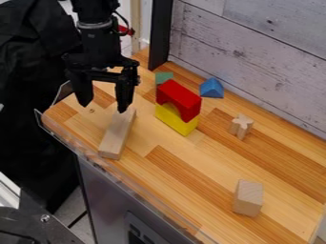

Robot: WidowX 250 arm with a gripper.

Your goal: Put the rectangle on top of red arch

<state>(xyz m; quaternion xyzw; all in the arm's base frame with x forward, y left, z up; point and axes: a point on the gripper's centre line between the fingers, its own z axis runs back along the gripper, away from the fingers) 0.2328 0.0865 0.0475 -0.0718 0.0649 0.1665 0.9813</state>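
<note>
My gripper (pixel 104 107) hangs open at the upper left, over the left part of the wooden counter, with nothing between its fingers. One finger is over the far end of a long plain wooden rectangle (pixel 117 136), which lies flat near the counter's left edge; whether they touch I cannot tell. To the right of both, the red arch (pixel 179 97) rests on top of a yellow block (pixel 174 121), its opening facing down.
Behind the arch are a green block (pixel 164 76) and a blue triangular block (pixel 211 88). A small notched wooden piece (pixel 241 126) stands to the right, a wooden block (pixel 248 198) at lower right. A whitewashed plank wall (pixel 255 52) borders the counter (pixel 185 176).
</note>
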